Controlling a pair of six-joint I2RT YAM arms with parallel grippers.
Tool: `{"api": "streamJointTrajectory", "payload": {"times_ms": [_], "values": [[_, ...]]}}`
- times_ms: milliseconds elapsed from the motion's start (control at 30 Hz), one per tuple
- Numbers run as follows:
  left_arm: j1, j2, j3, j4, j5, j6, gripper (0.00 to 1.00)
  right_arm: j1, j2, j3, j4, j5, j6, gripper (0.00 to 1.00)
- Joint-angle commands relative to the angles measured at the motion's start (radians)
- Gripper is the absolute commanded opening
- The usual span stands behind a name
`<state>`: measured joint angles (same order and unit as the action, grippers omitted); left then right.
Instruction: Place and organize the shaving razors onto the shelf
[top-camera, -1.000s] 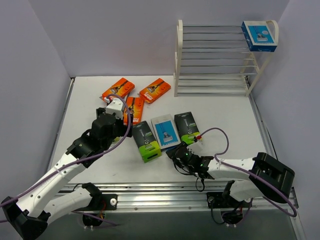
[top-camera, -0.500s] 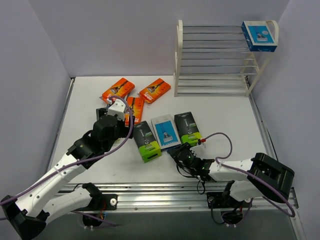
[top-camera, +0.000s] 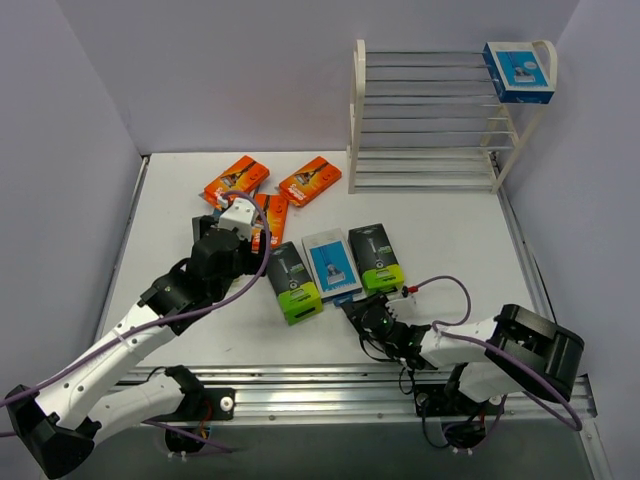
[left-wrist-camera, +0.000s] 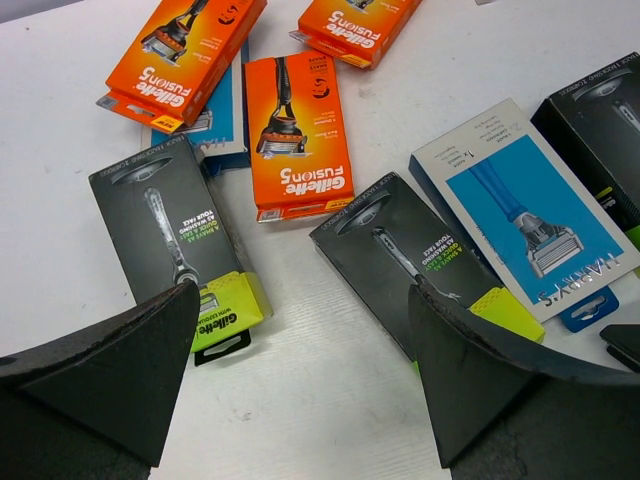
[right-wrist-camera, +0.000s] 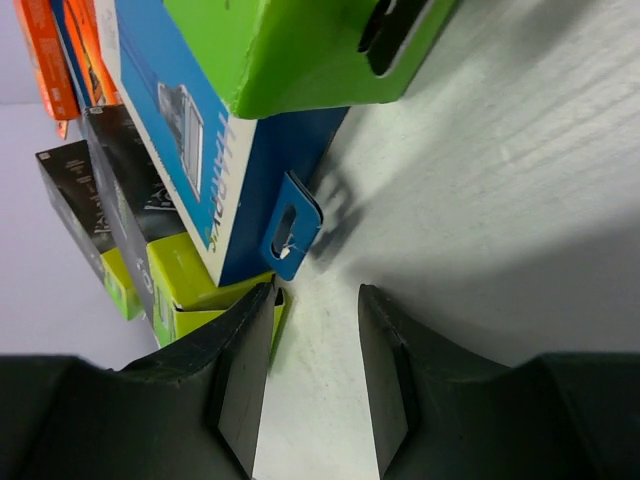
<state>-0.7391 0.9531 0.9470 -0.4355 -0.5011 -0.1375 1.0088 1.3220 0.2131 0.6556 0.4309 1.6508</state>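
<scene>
Up top, the shelf (top-camera: 430, 110) holds one blue pack (top-camera: 520, 72). Left wrist shows my left gripper (left-wrist-camera: 300, 295) spread wide over a black pack (left-wrist-camera: 170, 240) the overhead misses. Right wrist: my right gripper (right-wrist-camera: 317, 292) slightly parted, empty, beside the hang tab (right-wrist-camera: 290, 228) of a second blue pack (right-wrist-camera: 250, 190).

The right gripper (top-camera: 358, 312) has been drawn back a little toward the near edge and now sits just short of the blue pack's (top-camera: 331, 262) hang tab. Its forearm has been lowered, and the cable (top-camera: 445, 279) loop has sunk with it. The left gripper (top-camera: 240, 214) has stayed in place, over an orange pack (top-camera: 268, 215).
</scene>
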Motion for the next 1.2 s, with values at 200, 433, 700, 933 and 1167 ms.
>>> {"api": "streamJointTrajectory", "payload": {"times_ms": [200, 433, 700, 933, 1167], "values": [[-0.002, 0.009, 0.021, 0.009, -0.021, 0.015, 0.94, -0.016, 0.149, -0.020, 0.190, 0.006, 0.047, 0.35], [-0.005, 0.013, 0.022, 0.009, 0.007, 0.013, 0.94, -0.035, 0.161, -0.015, 0.177, 0.011, 0.058, 0.33], [-0.003, 0.018, 0.022, 0.011, 0.022, 0.012, 0.94, -0.079, 0.181, -0.046, 0.231, 0.008, 0.060, 0.31], [-0.005, 0.026, 0.024, 0.011, 0.036, 0.010, 0.94, -0.110, 0.221, -0.035, 0.271, -0.017, 0.033, 0.29], [-0.003, 0.027, 0.024, 0.009, 0.036, 0.010, 0.94, -0.122, 0.293, -0.021, 0.338, -0.046, 0.032, 0.28]]}}
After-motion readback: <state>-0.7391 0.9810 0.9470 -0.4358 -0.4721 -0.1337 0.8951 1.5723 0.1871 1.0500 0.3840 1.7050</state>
